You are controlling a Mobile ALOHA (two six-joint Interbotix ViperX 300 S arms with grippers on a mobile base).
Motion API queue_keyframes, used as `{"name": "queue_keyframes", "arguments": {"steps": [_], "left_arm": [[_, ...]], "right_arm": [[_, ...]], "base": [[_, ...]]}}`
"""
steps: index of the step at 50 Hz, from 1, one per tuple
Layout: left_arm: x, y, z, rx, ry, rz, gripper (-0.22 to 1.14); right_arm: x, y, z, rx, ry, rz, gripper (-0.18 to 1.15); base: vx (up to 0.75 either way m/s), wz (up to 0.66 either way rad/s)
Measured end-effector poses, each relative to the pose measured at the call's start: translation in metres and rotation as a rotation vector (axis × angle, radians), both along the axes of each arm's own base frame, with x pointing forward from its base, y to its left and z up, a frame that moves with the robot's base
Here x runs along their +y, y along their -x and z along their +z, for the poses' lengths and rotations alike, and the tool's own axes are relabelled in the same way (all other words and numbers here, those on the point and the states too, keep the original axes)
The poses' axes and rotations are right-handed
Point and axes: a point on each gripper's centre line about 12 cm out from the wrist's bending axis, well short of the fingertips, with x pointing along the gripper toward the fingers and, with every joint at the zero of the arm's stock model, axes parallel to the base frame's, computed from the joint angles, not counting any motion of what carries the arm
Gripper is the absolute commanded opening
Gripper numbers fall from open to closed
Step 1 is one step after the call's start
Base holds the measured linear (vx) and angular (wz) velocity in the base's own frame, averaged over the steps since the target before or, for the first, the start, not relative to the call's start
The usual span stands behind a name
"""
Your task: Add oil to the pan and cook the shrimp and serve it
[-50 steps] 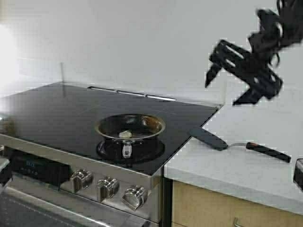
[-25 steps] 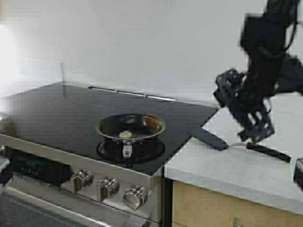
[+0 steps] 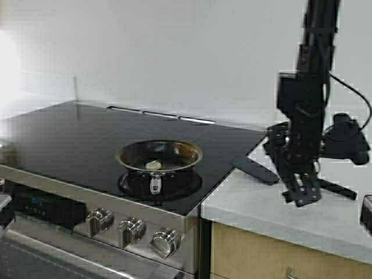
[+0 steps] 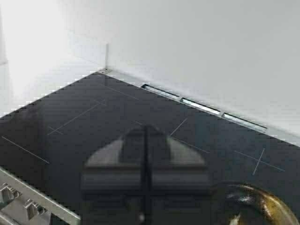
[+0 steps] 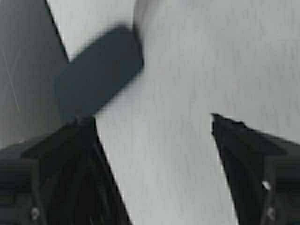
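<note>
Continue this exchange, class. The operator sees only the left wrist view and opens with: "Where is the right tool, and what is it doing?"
Observer: The right tool hangs low over the white counter, to the right of the stove.
Operator: Is it open or shut?
Observer: Open. The right wrist view shows bare counter between its fingers.
Operator: Is anything close to it?
Observer: A black spatula lies on the counter right beside it, with its blade towards the stove.
</note>
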Motion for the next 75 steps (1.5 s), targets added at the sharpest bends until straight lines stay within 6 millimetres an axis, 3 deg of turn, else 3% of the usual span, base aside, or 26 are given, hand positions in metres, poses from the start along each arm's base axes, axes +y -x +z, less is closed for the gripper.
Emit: {"name": "queue_keyframes", "arguments": {"steps": [36,75], "left_arm": [[0.000,0.001,0.001,-0.008,0.008,-0.002,0.03],[0.000,0.002,0.003,-0.018,0.008,-0.002,0.03]], "right_arm": [[-0.013,-0.066,-0.041,-0.074,-0.175,-0.063,1.03],[-0.025,-0.093,-0.048,-0.164,-0.301,-0.184,1.03]], "base": [[0.00,0.00],[0.00,0.00]]}}
